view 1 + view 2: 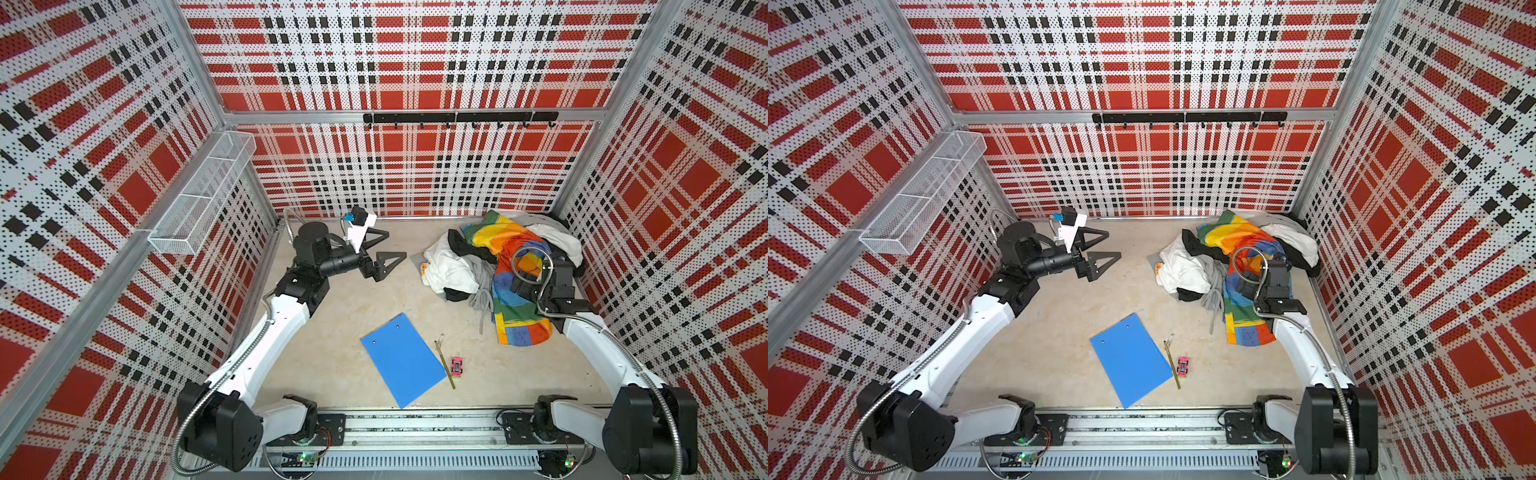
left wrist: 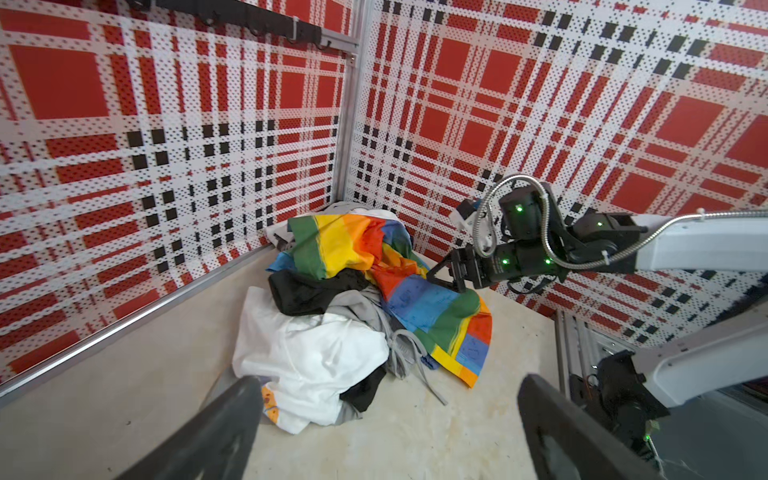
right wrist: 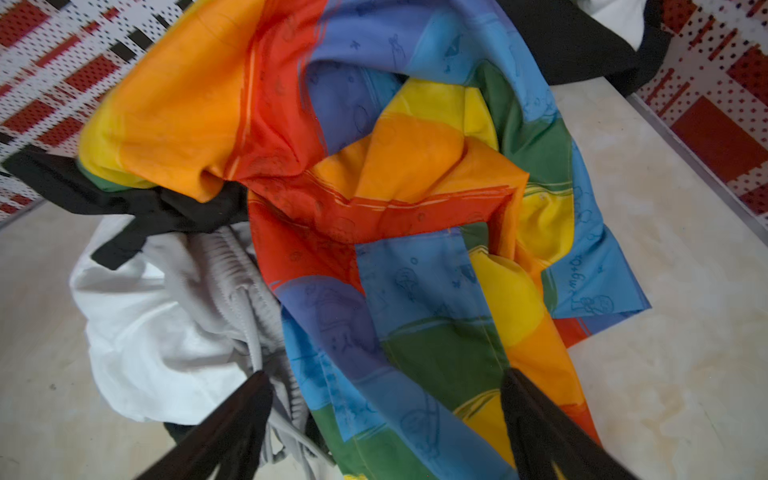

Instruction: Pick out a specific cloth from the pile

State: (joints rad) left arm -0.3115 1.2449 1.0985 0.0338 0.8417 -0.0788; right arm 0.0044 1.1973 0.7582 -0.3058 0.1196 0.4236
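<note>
Orange, yellow, red, blue and green blocks mark the cloth [image 1: 517,320], a thin sheet draped over the pile [image 1: 451,266] of white, grey and black garments and trailing down onto the table [image 1: 353,299]. The right gripper [image 1: 519,284] hangs directly over the middle of the cloth. In the right wrist view its two dark fingers [image 3: 232,432] stand wide apart, so it is open, with the cloth [image 3: 415,232] lying loose in the gap between them and nothing pinched. In the left wrist view the same gripper [image 2: 446,280] has its tips down at a blue and green fold of the cloth [image 2: 419,299]; whether they touch the fabric cannot be told. Just beside one finger of that gripper lie a ribbed grey garment [image 3: 232,266] and a white garment [image 3: 158,332]. Beyond them a black piece [image 3: 137,199] is tucked under the orange fold. The left gripper [image 1: 395,246] is well apart from the pile [image 2: 316,353] and points toward it, its triangular fingers spread, open and empty. Nearer the arm bases than either gripper, between the two, a blue clipboard [image 1: 402,360] lies flat on the table. Just beside it are a thin yellow stick [image 1: 445,365] and a small pink toy car [image 1: 457,368].
</note>
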